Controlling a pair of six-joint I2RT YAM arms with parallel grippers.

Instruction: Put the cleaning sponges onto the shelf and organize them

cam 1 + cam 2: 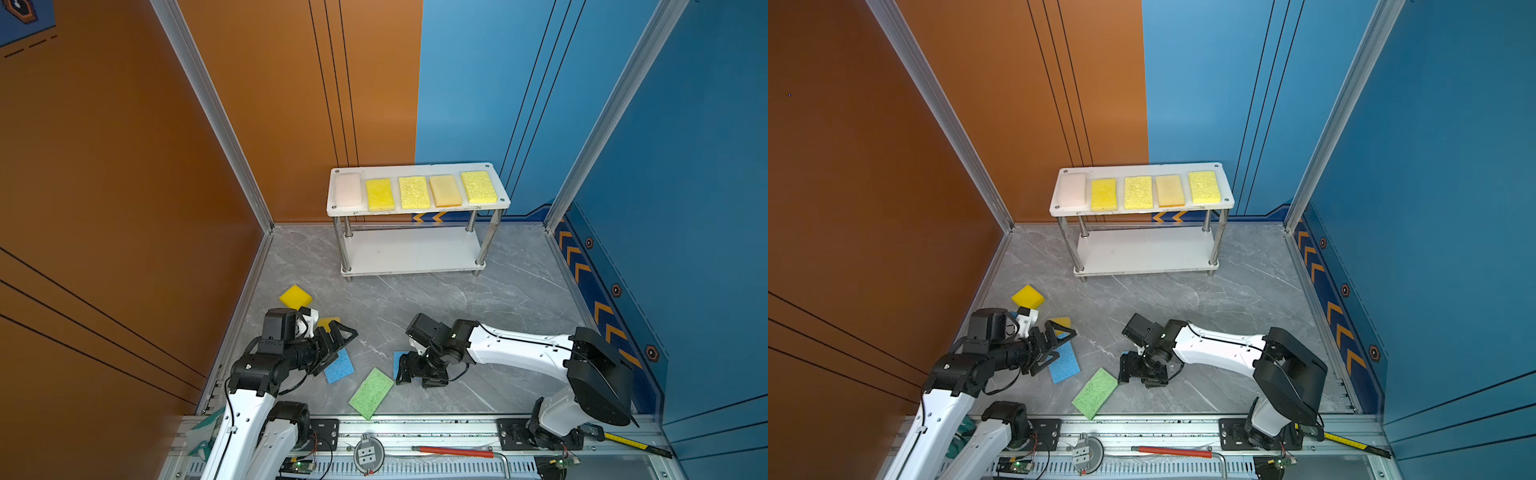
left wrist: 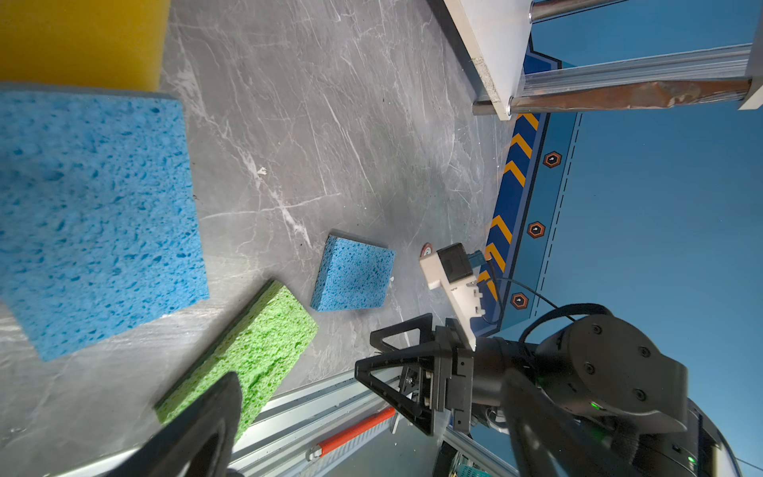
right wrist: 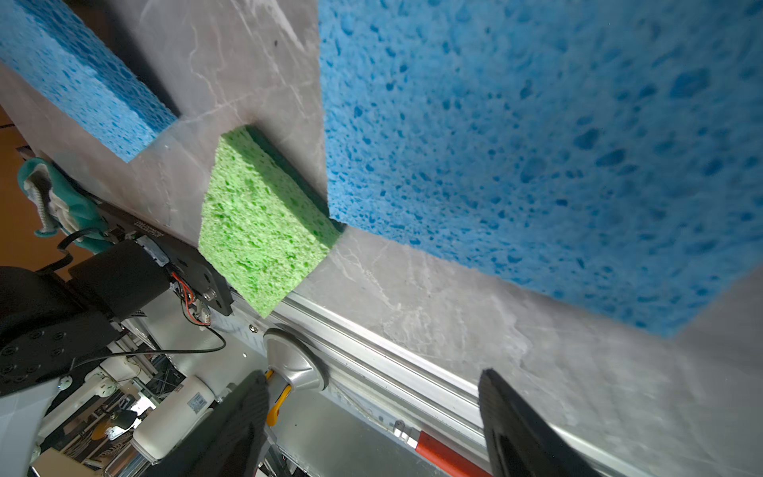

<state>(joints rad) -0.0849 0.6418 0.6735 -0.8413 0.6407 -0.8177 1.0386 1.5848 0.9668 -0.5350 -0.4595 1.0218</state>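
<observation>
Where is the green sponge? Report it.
In both top views the green sponge lies flat on the grey floor, low centre, by the front rail, between the left blue sponge and the right blue sponge.

A lab robot booth: printed orange and blue walls (image 1: pixel 124 166), aluminium posts (image 1: pixel 216 116), bare circuit boards (image 1: pixel 563 462) on the front rail by the arm bases.

Nothing can be read: the white print on the black plate (image 3: pixel 186 258), left of centre in the right wrist view, is too blurred.
</observation>
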